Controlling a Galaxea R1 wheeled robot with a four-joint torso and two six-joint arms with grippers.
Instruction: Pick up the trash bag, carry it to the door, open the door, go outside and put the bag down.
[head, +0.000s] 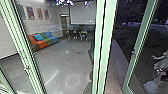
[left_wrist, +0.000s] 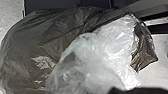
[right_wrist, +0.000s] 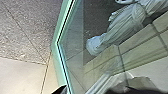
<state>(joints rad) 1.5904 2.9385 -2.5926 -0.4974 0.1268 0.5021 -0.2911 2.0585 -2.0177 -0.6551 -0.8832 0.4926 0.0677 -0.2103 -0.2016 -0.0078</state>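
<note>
Trash bag (left_wrist: 25, 57) right up at the left wrist camera, robot at the green-framed glass door (head: 140, 37).
Dark film bag, clear crumpled plastic (left_wrist: 100, 62) bunched over it. Left tool (left_wrist: 137, 91): can't tell how far open or whether it has the bag. Right tool (right_wrist: 130, 91): same, opening and grip unreadable; metal frame edge (right_wrist: 55, 46) near that wrist. Risks, my read: loose film could snag on the frame and tear if the base cuts close to the post (head: 104, 47); bag could slip if the grip is only on thin film; a swinging leaf could hit an arm. Bag's underside and contents hidden. Pale wrapped shape (right_wrist: 125, 27) at the glass: reflection or real, can't tell. Outside is dark, ground detail poor.
</note>
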